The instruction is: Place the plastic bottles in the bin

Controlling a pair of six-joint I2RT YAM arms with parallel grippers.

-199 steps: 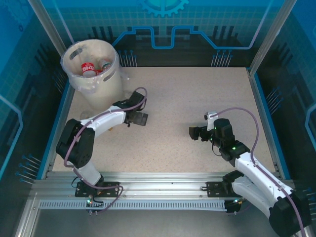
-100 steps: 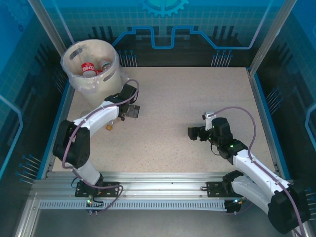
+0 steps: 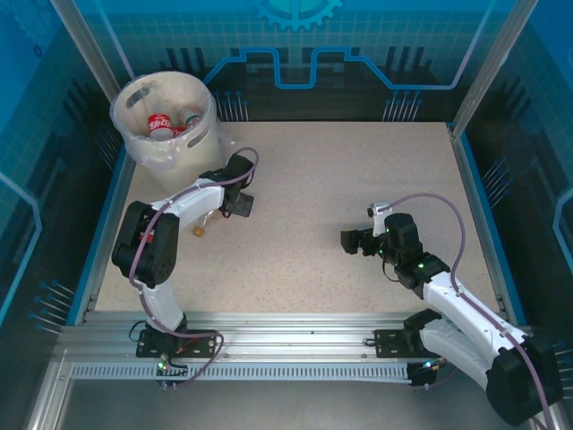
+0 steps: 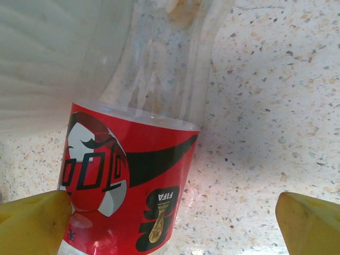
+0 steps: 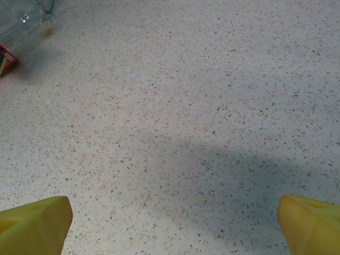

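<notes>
Bin [image 3: 201, 157] at far left holds several bottles [image 3: 161, 124]; left gripper [image 3: 237, 204], jaws wide, has shifted slightly to straddle a red-labelled bottle [image 4: 122, 180] lying near the bin, so a grasp looks imminent; right gripper [image 3: 351, 240] open, empty, unmoved.

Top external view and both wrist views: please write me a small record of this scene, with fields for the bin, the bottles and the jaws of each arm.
bin: large round cream-white plastic bucket, at the far left corner of the speckled table
inside bin: red-labelled clear plastic bottles
on table: one clear plastic bottle with red label, lying near the bin
left gripper: jaws open, the lying bottle between them, not closed on it
right gripper: jaws open above bare table, holding nothing
</notes>
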